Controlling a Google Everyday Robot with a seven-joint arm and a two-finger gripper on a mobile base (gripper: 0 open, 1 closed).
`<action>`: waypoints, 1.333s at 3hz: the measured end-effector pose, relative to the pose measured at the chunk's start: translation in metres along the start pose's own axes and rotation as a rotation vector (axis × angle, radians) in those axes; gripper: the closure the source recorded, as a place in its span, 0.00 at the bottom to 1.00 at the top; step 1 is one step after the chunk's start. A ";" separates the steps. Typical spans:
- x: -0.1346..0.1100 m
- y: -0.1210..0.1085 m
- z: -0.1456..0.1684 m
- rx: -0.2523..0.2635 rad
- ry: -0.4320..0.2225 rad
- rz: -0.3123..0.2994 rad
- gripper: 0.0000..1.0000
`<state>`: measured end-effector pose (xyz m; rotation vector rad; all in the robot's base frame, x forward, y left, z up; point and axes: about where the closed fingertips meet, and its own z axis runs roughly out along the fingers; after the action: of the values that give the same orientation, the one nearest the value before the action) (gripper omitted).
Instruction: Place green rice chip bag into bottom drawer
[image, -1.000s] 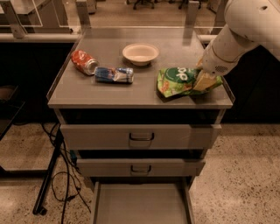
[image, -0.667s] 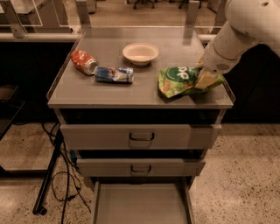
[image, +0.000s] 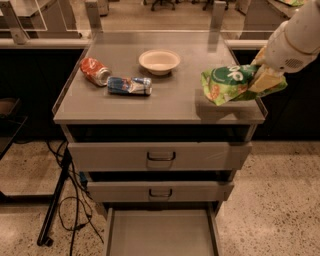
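The green rice chip bag (image: 226, 82) is crinkled and bright green and hangs a little above the right end of the cabinet top, with its shadow on the surface below it. My gripper (image: 263, 79) is shut on the bag's right end, and the white arm (image: 295, 37) comes in from the upper right. The bottom drawer (image: 161, 235) is pulled open at the foot of the cabinet. Its flat grey floor is bare, and it lies below and to the left of the bag.
A crushed orange-red can (image: 95, 70), a crushed blue can (image: 129, 85) and a white bowl (image: 159, 61) lie on the cabinet top (image: 165, 102). Two shut drawer fronts (image: 160, 156) sit above the open drawer. A black stand and cables (image: 60, 205) are on the floor at left.
My gripper has lifted the green bag off the cabinet top and carried it slightly to the right. The cans and the bowl have not moved.
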<state>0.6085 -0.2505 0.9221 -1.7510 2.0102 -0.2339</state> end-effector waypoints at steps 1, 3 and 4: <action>0.013 0.019 -0.047 0.039 -0.040 0.031 1.00; 0.011 0.116 -0.067 -0.057 -0.240 0.103 1.00; -0.012 0.165 -0.056 -0.172 -0.327 0.087 1.00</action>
<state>0.4373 -0.2190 0.9052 -1.6692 1.9036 0.2453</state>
